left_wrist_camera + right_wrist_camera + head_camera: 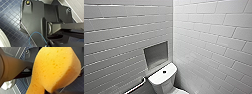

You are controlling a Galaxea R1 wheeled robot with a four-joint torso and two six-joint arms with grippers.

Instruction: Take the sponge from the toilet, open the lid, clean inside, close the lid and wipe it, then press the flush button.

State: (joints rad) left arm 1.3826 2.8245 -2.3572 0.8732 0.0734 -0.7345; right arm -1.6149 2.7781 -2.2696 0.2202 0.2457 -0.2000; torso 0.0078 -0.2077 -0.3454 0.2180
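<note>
Sponge (pixel 55 70) clamped in right gripper (pixel 41 84), pinched narrow at the grip

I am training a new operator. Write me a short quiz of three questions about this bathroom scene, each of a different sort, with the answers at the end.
1. True or false: the flush button sits in the middle of the tank top of the toilet.
2. Multiple choice: what colour is the sponge that shows large in the right wrist view? A green, B orange, C white.
3. Fill in the missing word: in the left wrist view, the floor tiles are small squares of dark ____.

Key: 1 true; 2 B; 3 blue.
</note>
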